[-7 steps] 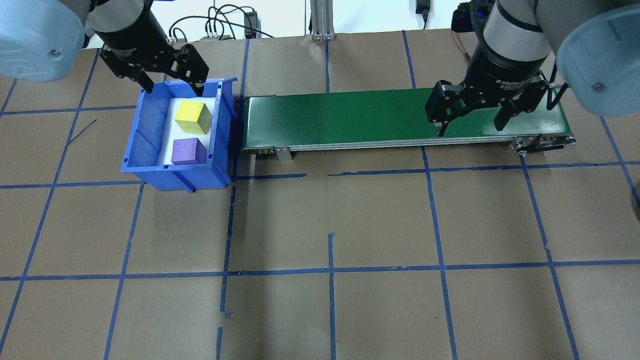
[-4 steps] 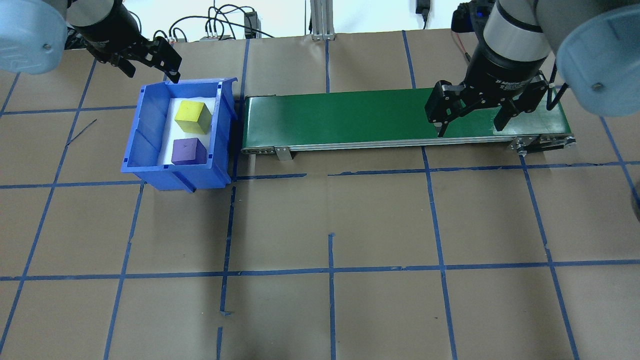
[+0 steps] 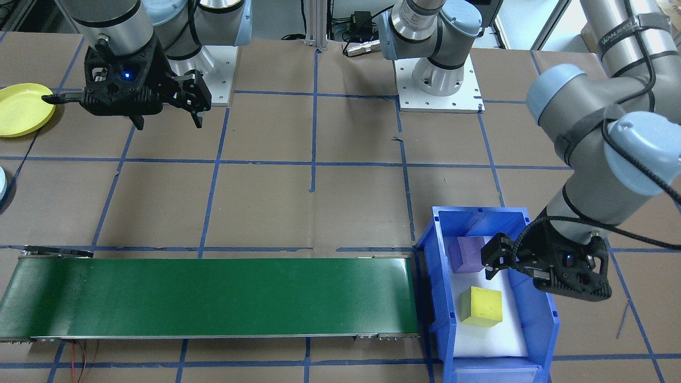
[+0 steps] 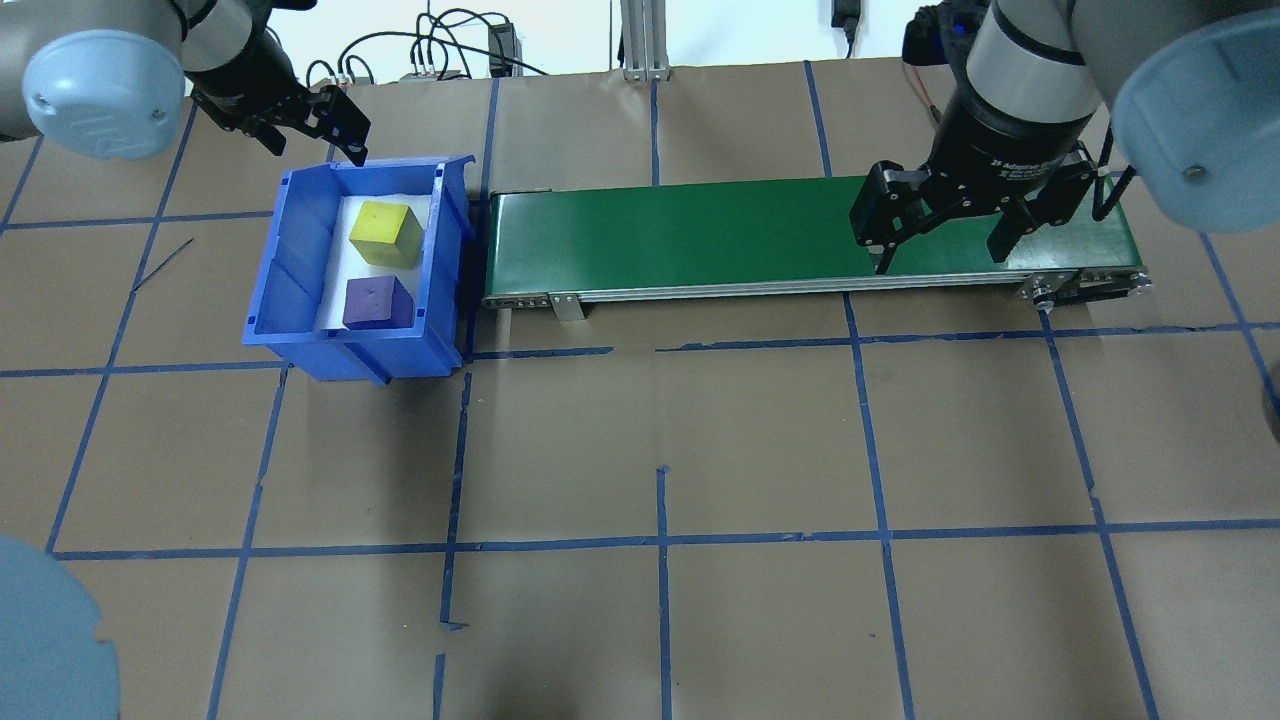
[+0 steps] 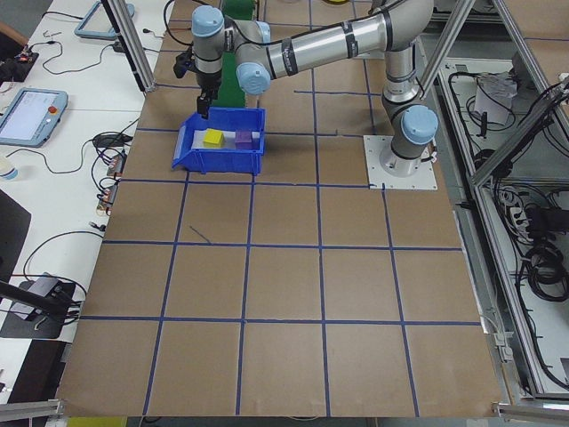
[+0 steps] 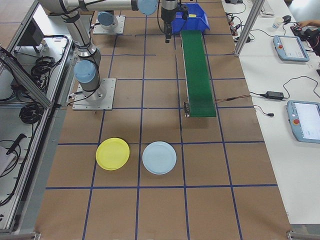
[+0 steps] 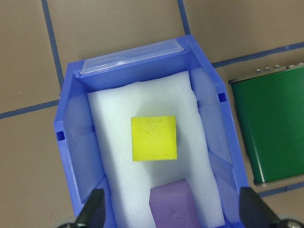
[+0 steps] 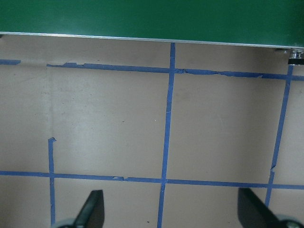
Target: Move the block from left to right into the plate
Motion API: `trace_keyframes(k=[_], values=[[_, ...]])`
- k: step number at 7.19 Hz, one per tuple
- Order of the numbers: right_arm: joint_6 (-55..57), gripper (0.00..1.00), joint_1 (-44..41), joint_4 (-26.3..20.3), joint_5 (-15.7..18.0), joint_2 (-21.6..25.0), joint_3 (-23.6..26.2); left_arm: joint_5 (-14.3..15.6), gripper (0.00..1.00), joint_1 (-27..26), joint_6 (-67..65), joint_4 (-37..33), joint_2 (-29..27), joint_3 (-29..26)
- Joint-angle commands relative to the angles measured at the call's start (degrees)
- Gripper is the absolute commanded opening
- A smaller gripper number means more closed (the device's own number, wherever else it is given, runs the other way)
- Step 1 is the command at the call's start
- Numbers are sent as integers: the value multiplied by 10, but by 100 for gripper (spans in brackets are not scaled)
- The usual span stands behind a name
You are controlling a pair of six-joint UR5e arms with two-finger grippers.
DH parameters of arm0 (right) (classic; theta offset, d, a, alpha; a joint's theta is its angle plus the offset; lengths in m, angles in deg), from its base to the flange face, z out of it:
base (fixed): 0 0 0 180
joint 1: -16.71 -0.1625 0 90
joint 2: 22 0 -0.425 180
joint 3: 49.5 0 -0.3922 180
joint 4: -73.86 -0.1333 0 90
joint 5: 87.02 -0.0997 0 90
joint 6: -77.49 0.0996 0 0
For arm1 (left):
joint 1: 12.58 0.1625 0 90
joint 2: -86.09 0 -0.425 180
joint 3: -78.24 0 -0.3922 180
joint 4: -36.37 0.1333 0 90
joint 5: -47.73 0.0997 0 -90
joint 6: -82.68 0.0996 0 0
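Comparing w/ a second ago, the left gripper [image 4: 312,135] has moved down and toward the blue bin [image 4: 300,340]: before, its fingers hung over the far rim near the yellow block [image 4: 385,233]; now it hovers above the inside of the bin, jaws spread, holding nothing. The right gripper [image 4: 945,232] has not moved; it waits, fingers apart and empty, over the bare table beside the green conveyor belt [image 4: 680,235]. Both blocks kept their places, so I judge no pick is made yet, and the left arm is prob. re-aiming from above.

Materials: the bin is stiff blue plastic w/ sloped walls and a white foam pad [image 7: 114,109] on the floor. The yellow block sits mid-bin, matte, sharp-edged cube; the purple block [image 4: 377,303] just beside it, toward the robot's end of the bin, same shape, maybe foam. The belt starts just beside the bin, smooth and a bit glossy. The yellow plate [image 6: 113,153] is round, shallow, w/ raised rim, well apart from the bin, beyond the belt's far end, next to a pale blue plate [image 6: 159,157]. Table cover is brown paper w/ blue tape grid.
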Motion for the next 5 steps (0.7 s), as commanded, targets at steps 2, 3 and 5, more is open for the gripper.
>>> trace_keyframes(k=[2,3,5], values=[[0,100,0,0,0,0,0,2,100,1,-23,27,-54,0],[0,100,0,0,0,0,0,3,100,0,-24,32,-75,0],[-1,100,0,0,0,0,0,4,100,1,-48,37,-87,10]])
